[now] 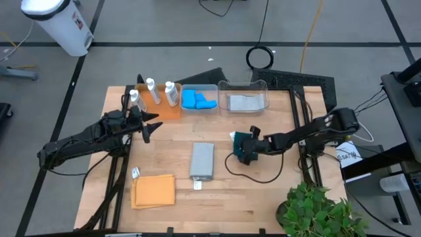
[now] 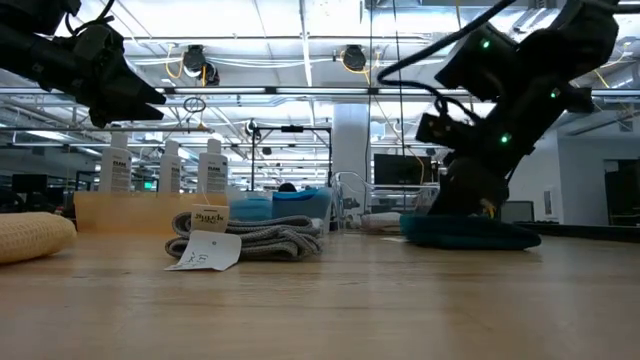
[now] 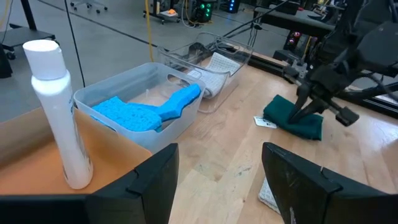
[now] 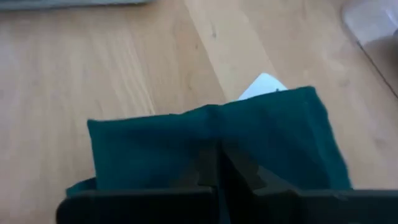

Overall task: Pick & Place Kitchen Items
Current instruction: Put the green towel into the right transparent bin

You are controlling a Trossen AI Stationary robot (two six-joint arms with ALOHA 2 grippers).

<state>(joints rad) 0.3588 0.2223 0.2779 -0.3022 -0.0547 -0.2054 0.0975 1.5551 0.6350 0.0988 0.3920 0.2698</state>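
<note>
Lying flat just right of the table's middle, the dark green cloth (image 4: 211, 146) is what we see. Right gripper (image 4: 217, 163) pinches it, fingers pressed together. Left gripper (image 1: 150, 125) hovers spread beside the bottles (image 1: 152, 92).

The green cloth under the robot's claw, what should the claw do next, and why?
Probably let go of it. The right gripper sits shut on the dark green cloth, which lies flat on the table. Opening the claw would likely leave it resting there. The left gripper waits open by the bottles.
</note>
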